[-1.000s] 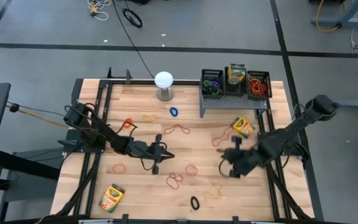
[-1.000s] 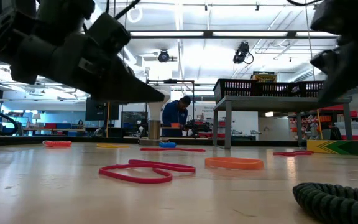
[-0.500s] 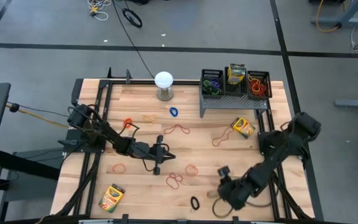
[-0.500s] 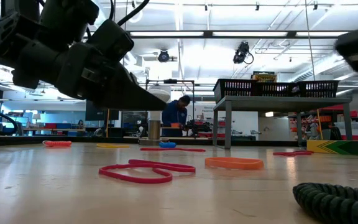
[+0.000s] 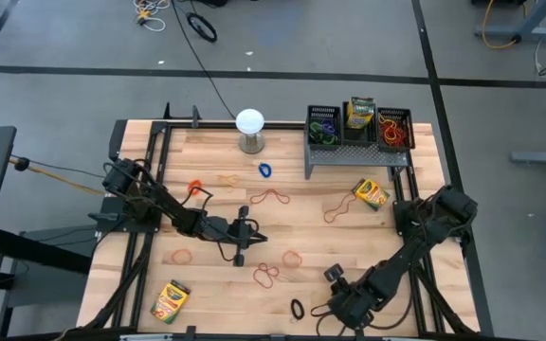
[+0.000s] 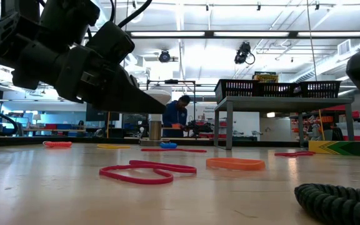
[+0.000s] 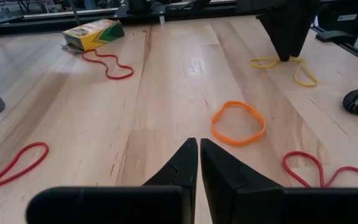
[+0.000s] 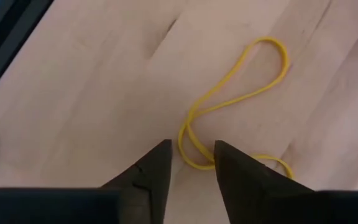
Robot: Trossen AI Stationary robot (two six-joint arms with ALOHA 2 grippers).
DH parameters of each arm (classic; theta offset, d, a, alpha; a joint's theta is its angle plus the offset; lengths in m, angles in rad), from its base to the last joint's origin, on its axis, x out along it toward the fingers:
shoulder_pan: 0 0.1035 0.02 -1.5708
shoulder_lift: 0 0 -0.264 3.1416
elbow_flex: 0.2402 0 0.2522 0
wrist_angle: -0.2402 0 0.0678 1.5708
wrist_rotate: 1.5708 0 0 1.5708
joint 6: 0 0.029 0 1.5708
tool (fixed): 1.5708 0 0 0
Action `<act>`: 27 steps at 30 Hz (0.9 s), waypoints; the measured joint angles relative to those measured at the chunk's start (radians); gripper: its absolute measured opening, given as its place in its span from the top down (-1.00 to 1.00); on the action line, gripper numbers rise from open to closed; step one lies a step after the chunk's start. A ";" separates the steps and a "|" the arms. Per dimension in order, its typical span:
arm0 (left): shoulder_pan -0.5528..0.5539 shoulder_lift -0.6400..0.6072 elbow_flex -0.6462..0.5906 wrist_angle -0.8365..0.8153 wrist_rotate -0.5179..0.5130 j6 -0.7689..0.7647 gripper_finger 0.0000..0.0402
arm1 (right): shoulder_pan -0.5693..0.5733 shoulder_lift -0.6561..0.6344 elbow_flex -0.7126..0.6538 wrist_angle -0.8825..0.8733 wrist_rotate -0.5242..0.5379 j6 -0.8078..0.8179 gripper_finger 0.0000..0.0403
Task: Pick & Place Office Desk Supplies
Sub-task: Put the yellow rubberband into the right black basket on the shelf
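Observation:
My right gripper (image 8: 191, 149) is open and points down at the table's near edge (image 5: 335, 305). It stands over a thin yellow rubber band (image 8: 241, 93), and one strand of the band's twisted loop lies between the fingertips. My left gripper (image 7: 198, 144) is shut, with nothing in it. It hovers low over the table's middle (image 5: 254, 237), aimed at an orange band (image 7: 238, 122). Two crayon boxes lie flat on the wood (image 5: 171, 300) (image 5: 371, 194). Three black mesh bins (image 5: 359, 123) sit on the grey riser at the far right. My right gripper has a finger on either side of the yellow band's strand (image 8: 188, 146), coming from above. I cannot tell whether the fingertips touch the band, which lies flat on the wood.
Loose bands lie about: red ones (image 5: 268, 275) (image 5: 271, 197) (image 5: 339, 208), orange ones (image 5: 181, 254) (image 5: 292, 257), a blue one (image 5: 265, 170) and a black coil (image 5: 298, 309). A white globe (image 5: 249, 123) stands at the far middle. Black frame rails run along the table's sides.
My right gripper has swung from the table's right middle toward the near edge and down, tipping more steeply downward until it stands over the yellow band.

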 joint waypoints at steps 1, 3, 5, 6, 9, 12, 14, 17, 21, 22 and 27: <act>0.000 0.000 0.000 0.000 -0.001 0.000 0.87 | -0.002 0.002 0.000 0.000 -0.006 -0.008 0.38; 0.000 0.000 0.000 -0.001 -0.002 0.001 0.87 | -0.007 0.003 0.000 0.001 -0.014 -0.012 0.46; 0.000 0.000 0.000 -0.001 -0.002 0.001 0.87 | -0.012 0.003 0.000 0.002 -0.017 -0.012 0.56; 0.000 0.000 0.000 -0.001 -0.002 0.001 0.87 | -0.013 0.003 0.000 0.002 -0.019 -0.012 0.63; 0.000 0.000 0.000 -0.007 0.002 -0.006 0.87 | -0.013 0.004 0.000 0.003 -0.012 -0.024 0.85; 0.000 0.000 0.000 -0.011 0.001 -0.008 0.87 | -0.013 0.000 -0.001 0.000 0.004 -0.030 0.97; 0.000 0.000 0.000 -0.011 0.001 -0.007 0.87 | -0.013 -0.008 -0.003 -0.002 0.011 -0.029 0.94; 0.000 0.000 -0.004 -0.010 -0.009 0.000 0.88 | -0.014 -0.036 -0.005 -0.013 0.025 -0.029 0.95; 0.000 0.000 -0.010 -0.011 -0.044 -0.005 0.88 | -0.014 -0.091 -0.005 -0.036 0.066 -0.018 0.97; 0.000 0.000 -0.010 -0.012 -0.049 -0.006 0.88 | -0.013 -0.105 -0.005 -0.050 0.075 -0.011 0.97; -0.002 0.000 -0.010 -0.012 -0.048 -0.027 0.89 | -0.013 -0.194 -0.005 -0.109 0.154 0.007 0.98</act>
